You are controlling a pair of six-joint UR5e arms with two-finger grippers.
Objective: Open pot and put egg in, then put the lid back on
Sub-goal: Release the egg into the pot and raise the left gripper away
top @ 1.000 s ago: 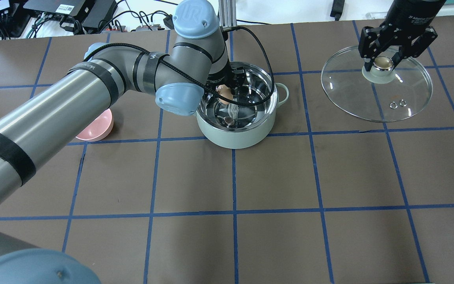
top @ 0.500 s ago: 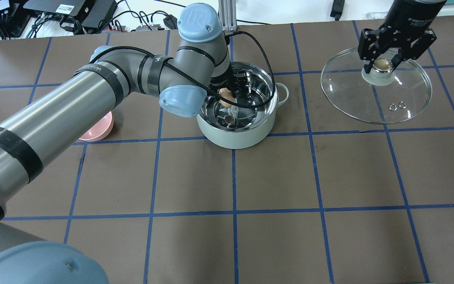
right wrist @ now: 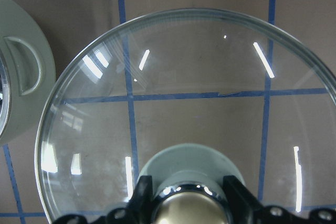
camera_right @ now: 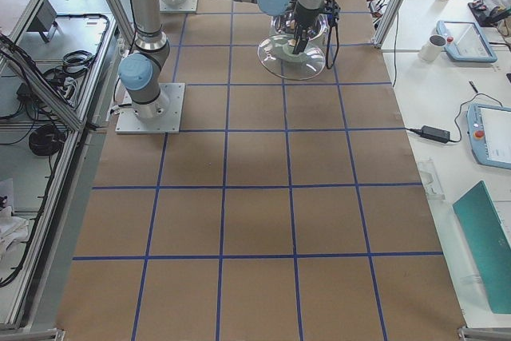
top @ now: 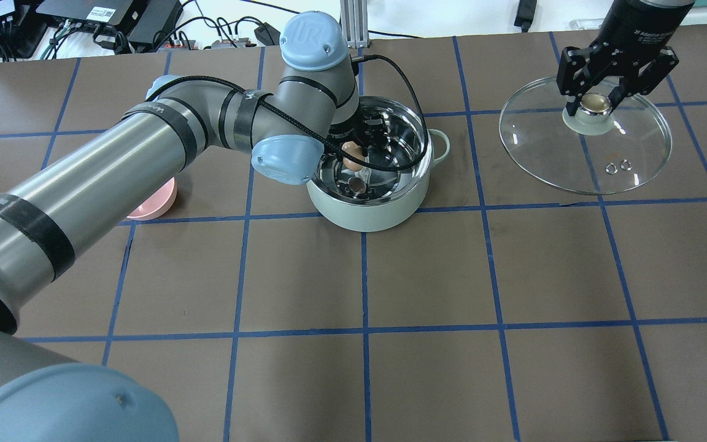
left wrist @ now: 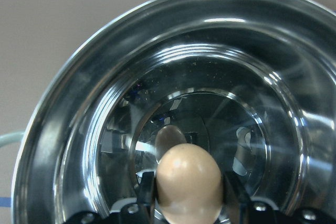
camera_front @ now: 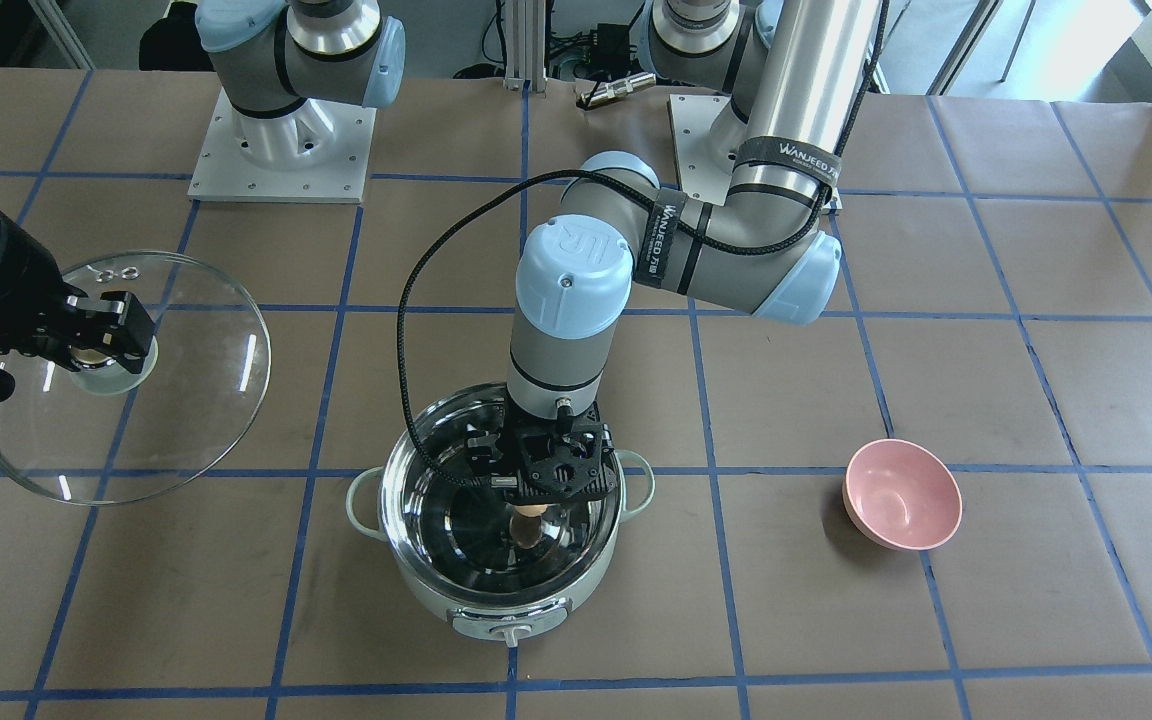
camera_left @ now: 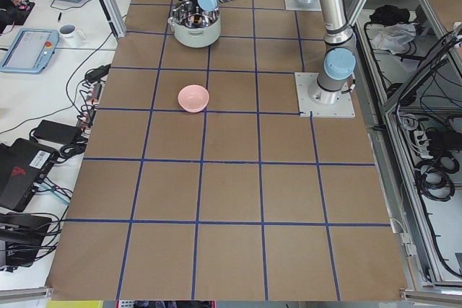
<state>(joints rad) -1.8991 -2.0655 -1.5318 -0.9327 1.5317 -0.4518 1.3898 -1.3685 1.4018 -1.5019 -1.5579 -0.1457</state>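
Lower than a second ago: egg (top: 352,152), pinched in left gripper (left wrist: 189,190), sinks inside pot (top: 367,213). I note right gripper (top: 596,105) clamped on lid (top: 574,156) by its knob.

I'm seeing the mint-green pot (top: 366,216) sitting upright and open, shiny steel inside showing. The tan egg (left wrist: 189,174) is hanging inside it, pinched in the left gripper (left wrist: 189,195), probably clear of the bottom, but reflections are muddying that. The clear glass lid (top: 574,161) is being held by its knob (right wrist: 191,211) in the right gripper (top: 596,105), well apart from the pot.
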